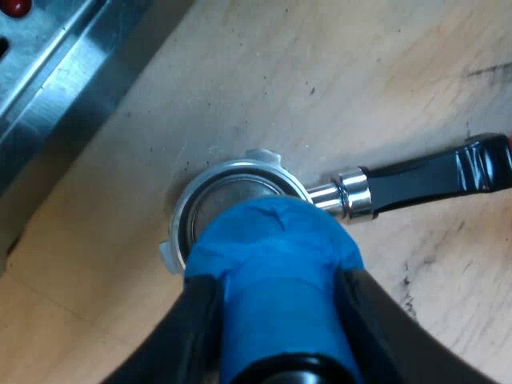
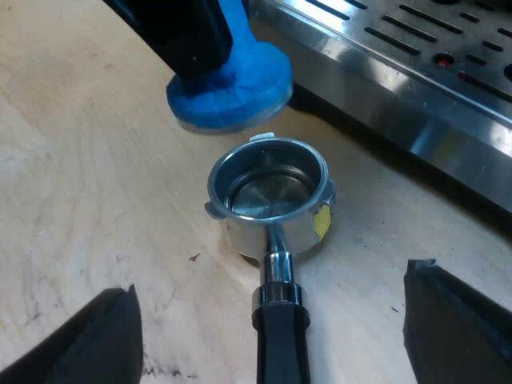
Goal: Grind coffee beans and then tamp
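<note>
Tamping step, approach phase. The left gripper (image 1: 278,292) is clenched on a blue, tape-wrapped tamper with a round flat base (image 1: 272,248), its two black fingers (image 1: 192,320) pressed against either side of the blue body. Below and just ahead of it lies the metal holder (image 1: 240,192), loose on the table. It has a round steel basket (image 2: 268,196) with a small yellow tag (image 2: 322,222) on its wall and a dark handle (image 1: 432,178) that ends in red. Seen from the right arm, the tamper's base hangs clear of the basket's rim, off-centre toward the machine and not touching. The right gripper (image 2: 276,324) is released, its fingers spread wide to either side of the handle and apart from it. The basket's floor shows bare, shiny metal with no grounds to be seen, so grinding appears not yet done, though the pose is that of tamping. The next move would call for centring the base over the basket and lowering it level; an unheld holder may slide or tip. The surface is a pale wooden table-top (image 1: 336,72) with dark specks and scuffs. The brushed-steel espresso machine (image 2: 416,72), slotted along its top, stands just beyond the tamper. Of the room nothing further can be told.
</note>
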Controlling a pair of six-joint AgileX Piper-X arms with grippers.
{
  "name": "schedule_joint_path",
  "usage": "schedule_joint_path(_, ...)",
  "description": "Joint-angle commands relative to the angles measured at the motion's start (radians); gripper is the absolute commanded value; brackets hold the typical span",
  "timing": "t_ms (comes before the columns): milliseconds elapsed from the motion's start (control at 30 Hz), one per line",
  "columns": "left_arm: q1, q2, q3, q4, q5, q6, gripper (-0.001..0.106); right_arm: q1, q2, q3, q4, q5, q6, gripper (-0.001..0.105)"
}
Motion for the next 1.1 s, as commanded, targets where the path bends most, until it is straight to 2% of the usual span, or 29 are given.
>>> schedule_joint_path(33, -0.003, 0.017, -0.008, -0.014, 0.009, 0.006, 0.000, -0.001, -0.008, -0.002, -0.011, -0.001, -0.015, 0.069)
schedule_joint_path(167, -0.003, 0.039, -0.008, -0.023, 0.029, 0.006, 0.000, -0.001, -0.008, -0.002, -0.011, -0.001, -0.015, 0.069)
schedule_joint_path(1100, -0.003, 0.163, -0.008, -0.069, 0.029, 0.006, 0.000, -0.001, -0.008, -0.002, -0.011, -0.001, -0.015, 0.069)
